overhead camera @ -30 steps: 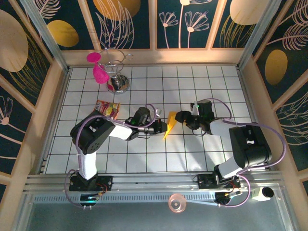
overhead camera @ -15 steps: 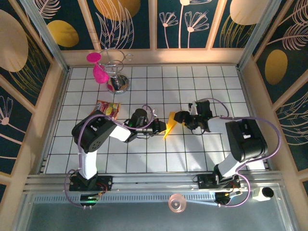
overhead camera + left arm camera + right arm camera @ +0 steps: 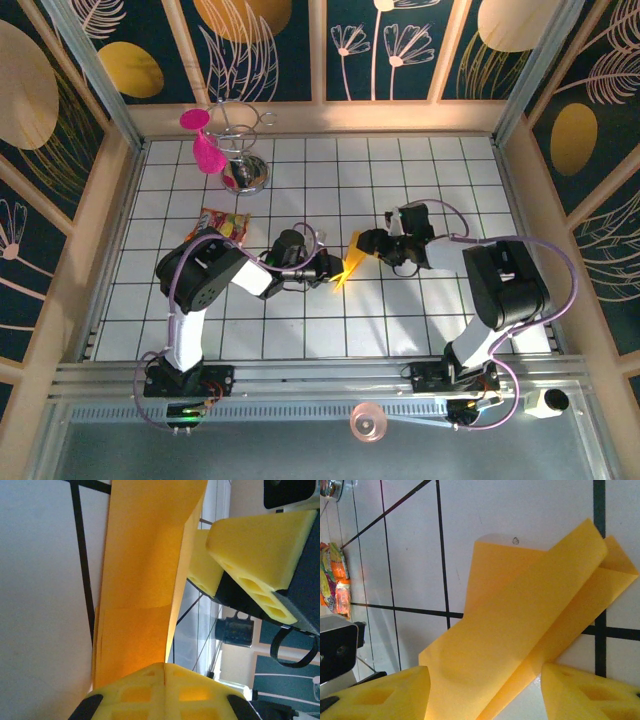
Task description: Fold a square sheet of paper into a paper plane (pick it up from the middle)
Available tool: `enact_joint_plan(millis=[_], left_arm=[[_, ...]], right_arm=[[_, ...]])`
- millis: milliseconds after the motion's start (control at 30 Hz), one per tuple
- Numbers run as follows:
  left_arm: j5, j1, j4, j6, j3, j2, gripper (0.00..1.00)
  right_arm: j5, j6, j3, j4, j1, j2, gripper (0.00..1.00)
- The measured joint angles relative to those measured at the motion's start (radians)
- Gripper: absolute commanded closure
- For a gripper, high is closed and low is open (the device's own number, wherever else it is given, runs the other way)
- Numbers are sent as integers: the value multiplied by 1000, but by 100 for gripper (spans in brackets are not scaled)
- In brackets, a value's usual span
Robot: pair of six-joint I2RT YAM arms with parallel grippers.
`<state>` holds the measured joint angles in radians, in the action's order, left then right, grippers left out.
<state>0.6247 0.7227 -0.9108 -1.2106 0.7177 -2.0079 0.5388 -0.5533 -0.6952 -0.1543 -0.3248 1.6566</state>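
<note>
The orange-yellow sheet of paper (image 3: 349, 259) is folded into a slim pointed paper plane and stands on edge near the table's middle. My left gripper (image 3: 333, 269) is shut on its lower end; in the left wrist view the pads (image 3: 165, 672) meet on the paper (image 3: 142, 580), which rises away from them. My right gripper (image 3: 366, 243) is open at the paper's upper right side. In the right wrist view its two yellow fingers straddle the folded layers (image 3: 530, 625), the gripper (image 3: 482, 682) not pressing them. The right gripper's fingers (image 3: 260, 545) show beside the paper in the left wrist view.
A red-and-yellow snack packet (image 3: 222, 225) lies behind the left arm. A wire stand (image 3: 243, 165) with a pink object (image 3: 205, 150) stands at the back left. Wooden walls (image 3: 95, 230) ring the tiled table. A tape roll (image 3: 368, 422) sits below the front rail.
My right gripper has moved left, up to the paper, and its jaws have narrowed a little. The left gripper keeps its hold; the paper has shifted slightly.
</note>
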Motion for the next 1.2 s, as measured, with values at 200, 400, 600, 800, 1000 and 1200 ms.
enact_joint_plan(millis=[200, 400, 600, 800, 1000, 1200], left_arm=[[-1, -4, -14, -11, 0, -5, 100], [-2, -4, -12, -10, 0, -6, 99], [-8, -4, 10, 10, 0, -6, 88], [-38, -4, 93, 69, 1, 27, 80], [-79, -4, 173, 128, 1, 90, 74], [-121, -4, 245, 172, 1, 121, 64]], right_arm=[[-35, 6, -31, 51, -13, 13, 44], [-95, 5, -79, 129, -36, 34, 48], [-167, 4, -132, 212, -64, 56, 49], [-231, -2, -175, 277, -92, 81, 49], [-268, -3, -198, 310, -107, 91, 49], [-278, -6, -207, 322, -111, 96, 49]])
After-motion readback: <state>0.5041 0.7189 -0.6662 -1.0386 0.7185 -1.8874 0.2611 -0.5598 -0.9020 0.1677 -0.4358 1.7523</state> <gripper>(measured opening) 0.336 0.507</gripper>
